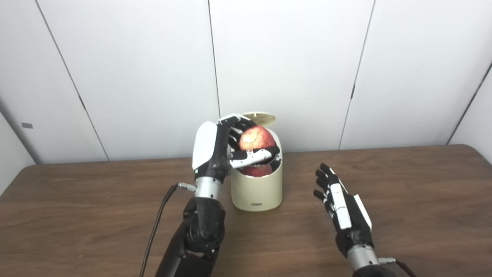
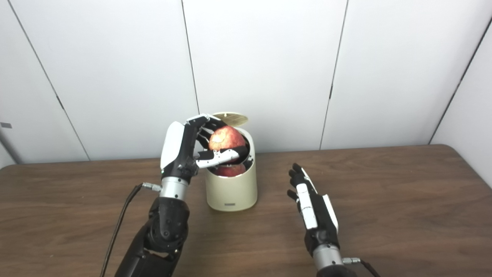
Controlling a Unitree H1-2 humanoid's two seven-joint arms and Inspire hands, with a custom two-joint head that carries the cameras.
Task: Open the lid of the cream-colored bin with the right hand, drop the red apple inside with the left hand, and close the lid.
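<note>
Above the open cream-colored bin (image 1: 256,188), the red apple (image 1: 256,139) is clasped around its firm, smooth sides by the left hand (image 1: 226,148); the right hand (image 1: 340,204) is held open, empty, over the worktop (image 1: 403,200).

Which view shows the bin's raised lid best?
The left eye view: the lid stands clear above the apple held by the left hand. The right eye view shows the same lid, slightly smaller.

No text, number or brand can be read anywhere. The cream-colored bin (image 1: 256,188) carries a small label (image 1: 256,204) low on its front. Its marks are too small to make out.
</note>
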